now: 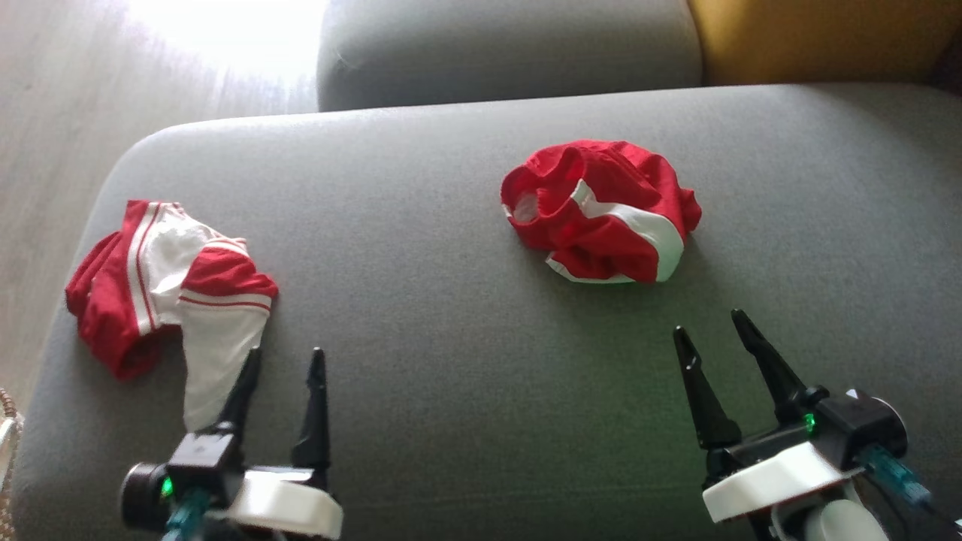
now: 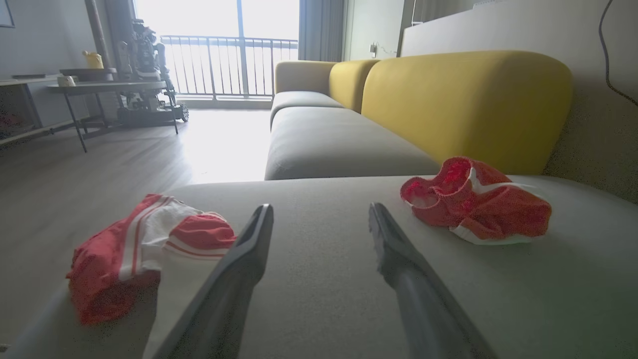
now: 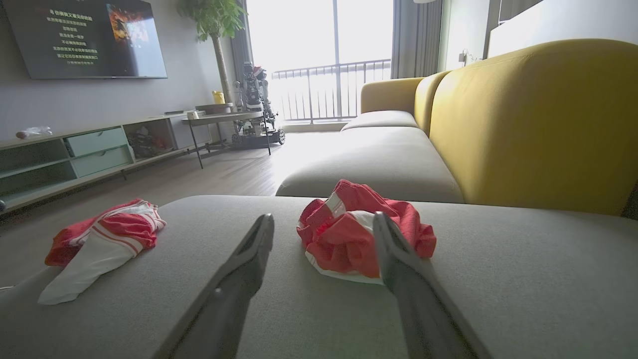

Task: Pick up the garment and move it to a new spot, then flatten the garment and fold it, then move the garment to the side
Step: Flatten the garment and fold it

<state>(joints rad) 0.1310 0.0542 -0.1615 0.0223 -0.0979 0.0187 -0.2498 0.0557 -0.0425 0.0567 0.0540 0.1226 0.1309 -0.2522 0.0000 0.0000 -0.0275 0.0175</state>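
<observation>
Left tool [image 1: 286, 351], right tool [image 1: 708, 321] gape before garment [image 1: 601, 210]; television [image 3: 84, 37] writing illegible.

You're working over a seat cushion [image 1: 451, 353] of grey woven cloth, matt and faintly grainy. The crumpled garment [image 1: 601, 210] on it is thin, soft cloth, matt and wrinkled. The other garment [image 1: 169, 285] looks like the same cloth. Your left tool [image 1: 286, 351] and right tool [image 1: 708, 321] have smooth, matt black plastic fingers and glossier white plastic shells. The backrest [image 3: 538, 124] is matt mustard cloth, and the floor [image 1: 60, 113] is pale wood with a sheen.
</observation>
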